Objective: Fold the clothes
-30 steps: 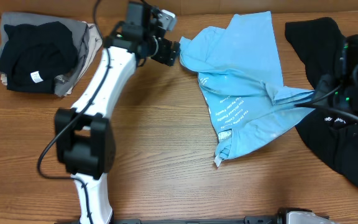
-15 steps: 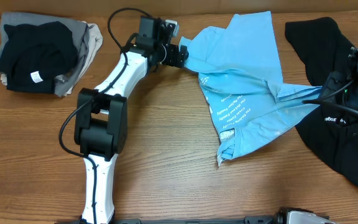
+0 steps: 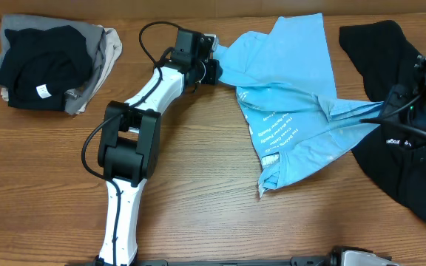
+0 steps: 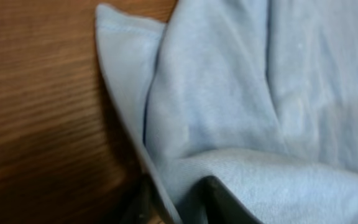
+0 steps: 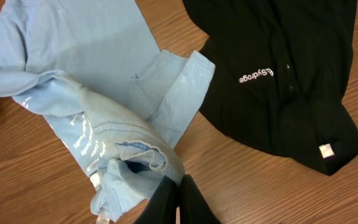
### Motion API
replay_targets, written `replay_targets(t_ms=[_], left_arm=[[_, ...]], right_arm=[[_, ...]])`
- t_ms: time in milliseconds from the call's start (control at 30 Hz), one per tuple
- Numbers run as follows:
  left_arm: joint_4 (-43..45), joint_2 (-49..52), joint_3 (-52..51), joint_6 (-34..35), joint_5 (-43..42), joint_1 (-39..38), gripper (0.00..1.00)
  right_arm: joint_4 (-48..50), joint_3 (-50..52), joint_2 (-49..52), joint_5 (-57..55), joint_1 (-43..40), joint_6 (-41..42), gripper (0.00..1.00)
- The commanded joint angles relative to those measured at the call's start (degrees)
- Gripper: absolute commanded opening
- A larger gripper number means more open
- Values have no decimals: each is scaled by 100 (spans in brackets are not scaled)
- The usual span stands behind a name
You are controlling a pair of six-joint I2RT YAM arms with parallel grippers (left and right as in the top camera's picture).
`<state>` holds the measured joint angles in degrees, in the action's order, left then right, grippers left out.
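The sky-blue T-shirt is lying crumpled on the wooden table, filling the middle toward 1 o'clock in the overhead view, with its white lettering facing up along a folded edge. The left gripper is holding the shirt's corner at 10 o'clock. In the left wrist view its two dark fingers are clamping a fold of blue cloth between them. The left arm is stretching diagonally from the table's 6 o'clock edge up to that corner.

The right gripper is working at the shirt's 3 o'clock side, where the fabric is drawn out to a point. Its fingers are pressed tight together right at the bunched hem, apparently pinching it — the exact bite is hidden under the folds.

A black T-shirt with small white text is spreading over the table at 3 o'clock, directly beneath the right arm. The blue shirt's edge is touching it there, so the two garments are crowding each other. A pile of folded garments — black, grey and beige — is sitting well apart at 10 o'clock.
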<state>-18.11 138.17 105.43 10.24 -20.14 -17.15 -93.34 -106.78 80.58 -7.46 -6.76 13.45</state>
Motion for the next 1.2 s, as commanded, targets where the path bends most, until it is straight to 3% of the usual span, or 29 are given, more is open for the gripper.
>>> replay_targets(t_ms=[0,333,500,767,967,1167], left_arm=[[-138,-7,299,28,-24,118,4],[-2905,-1174,2459,70,505,1231,4],[-3829,-2083,3388,-17,575,1834,4],[-4319,-3794,3672,-326,1110,2367,4],[-4481,-4975,3672,-557,1480,2389,4],[-4649,-5855,3672,-566,1952,2391,4]], right_arm=[[94,2,-96,2,-39,-22,4],[654,-114,-96,9,-273,-22,4],[570,-660,-98,337,-678,-295,4],[85,-2437,-96,1097,-1488,-868,4],[-369,-3779,-184,1123,-1637,-988,4],[-369,-4430,-697,1123,-1635,-986,4]])
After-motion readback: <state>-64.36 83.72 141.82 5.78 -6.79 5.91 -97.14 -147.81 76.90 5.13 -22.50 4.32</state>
